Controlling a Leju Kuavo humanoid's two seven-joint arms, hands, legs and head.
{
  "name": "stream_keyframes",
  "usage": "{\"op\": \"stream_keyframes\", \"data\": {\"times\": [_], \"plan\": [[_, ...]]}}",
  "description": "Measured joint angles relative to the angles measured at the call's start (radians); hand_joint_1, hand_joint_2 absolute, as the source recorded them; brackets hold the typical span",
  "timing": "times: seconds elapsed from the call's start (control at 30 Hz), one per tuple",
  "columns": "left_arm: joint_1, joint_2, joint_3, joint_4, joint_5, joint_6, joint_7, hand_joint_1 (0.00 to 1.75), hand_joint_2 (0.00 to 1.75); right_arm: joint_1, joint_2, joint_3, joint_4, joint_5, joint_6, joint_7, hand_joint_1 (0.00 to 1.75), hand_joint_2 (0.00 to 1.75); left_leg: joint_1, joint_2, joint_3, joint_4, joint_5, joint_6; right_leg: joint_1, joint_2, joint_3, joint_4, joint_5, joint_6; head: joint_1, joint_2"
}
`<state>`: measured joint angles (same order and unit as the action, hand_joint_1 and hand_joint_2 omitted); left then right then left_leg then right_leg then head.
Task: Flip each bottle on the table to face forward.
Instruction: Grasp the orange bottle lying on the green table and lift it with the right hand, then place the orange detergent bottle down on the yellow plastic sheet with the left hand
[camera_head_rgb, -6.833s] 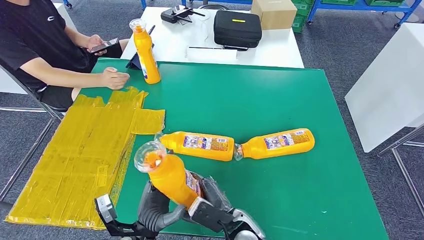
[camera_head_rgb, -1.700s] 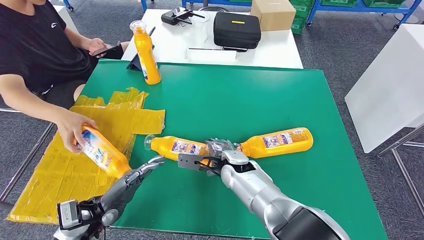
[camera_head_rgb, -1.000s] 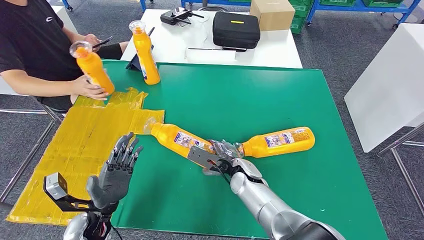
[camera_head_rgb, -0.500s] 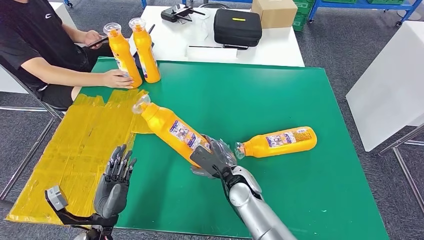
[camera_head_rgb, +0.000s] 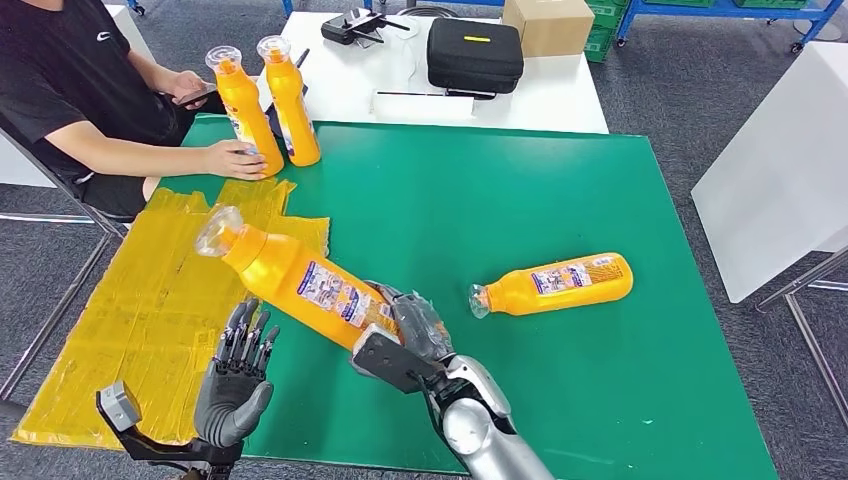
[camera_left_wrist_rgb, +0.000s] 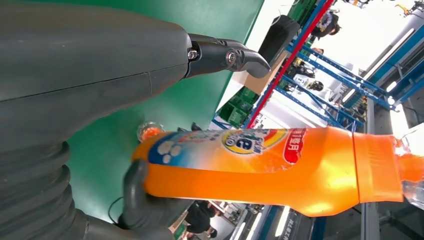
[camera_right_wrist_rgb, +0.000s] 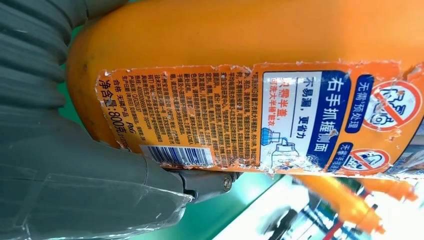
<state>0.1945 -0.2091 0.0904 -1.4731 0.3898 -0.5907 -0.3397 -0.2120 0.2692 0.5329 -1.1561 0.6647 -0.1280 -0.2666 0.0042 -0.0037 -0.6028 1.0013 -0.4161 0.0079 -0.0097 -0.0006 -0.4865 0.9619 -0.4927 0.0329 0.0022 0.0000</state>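
Observation:
My right hand (camera_head_rgb: 410, 340) grips the base end of an orange bottle (camera_head_rgb: 300, 282) and holds it tilted above the green table (camera_head_rgb: 480, 190), its clear cap (camera_head_rgb: 218, 230) pointing to the far left. In the right wrist view the bottle's back label (camera_right_wrist_rgb: 250, 115) sits against my right hand (camera_right_wrist_rgb: 75, 190). My left hand (camera_head_rgb: 238, 375) is open, fingers spread upward, just left of that bottle and apart from it; in the left wrist view the bottle (camera_left_wrist_rgb: 260, 167) lies beyond its fingers (camera_left_wrist_rgb: 225, 55). A second bottle (camera_head_rgb: 555, 284) lies on its side at the right. Two bottles (camera_head_rgb: 243, 100) (camera_head_rgb: 290, 95) stand upright at the far left.
A seated person (camera_head_rgb: 60, 90) at the far left rests a hand (camera_head_rgb: 232, 158) against one upright bottle. A yellow taped sheet (camera_head_rgb: 150, 300) covers the table's left edge. Behind is a white table with a black case (camera_head_rgb: 475, 55) and a cardboard box (camera_head_rgb: 548, 25). A white panel (camera_head_rgb: 780, 170) stands at the right.
My right hand took the left lying bottle and raised it, tilting its cap up toward my left hand. The person took the earlier bottle and stood it beside the first upright one.

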Motion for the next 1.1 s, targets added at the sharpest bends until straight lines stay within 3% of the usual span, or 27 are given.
{"op": "stream_keyframes", "data": {"times": [0.57,0.73,1.1], "plan": [[0.0,-0.004,-0.005,0.001,0.072,-0.016,0.02,0.0,1.75,0.006,0.044,0.116,0.136,0.092,-0.004,-0.001,1.75,1.75,0.0,0.0,0.0,0.0,0.0,0.0,0.0,0.0,0.0,0.0,0.0,0.0,0.0,0.0],[0.007,-0.005,-0.004,0.012,0.146,-0.028,0.035,0.0,1.75,-0.025,0.052,0.259,0.298,0.088,-0.051,-0.011,1.75,1.75,0.0,0.0,0.0,0.0,0.0,0.0,0.0,0.0,-0.008,0.0,0.0,0.0,0.0,0.0],[0.031,-0.005,0.01,0.028,0.174,-0.041,0.035,0.0,1.75,-0.043,0.052,0.323,0.356,0.09,-0.052,-0.01,1.75,1.75,0.0,0.0,-0.001,0.0,0.0,0.0,0.0,0.0,-0.01,0.0,0.0,0.0,0.0,0.0]]}}
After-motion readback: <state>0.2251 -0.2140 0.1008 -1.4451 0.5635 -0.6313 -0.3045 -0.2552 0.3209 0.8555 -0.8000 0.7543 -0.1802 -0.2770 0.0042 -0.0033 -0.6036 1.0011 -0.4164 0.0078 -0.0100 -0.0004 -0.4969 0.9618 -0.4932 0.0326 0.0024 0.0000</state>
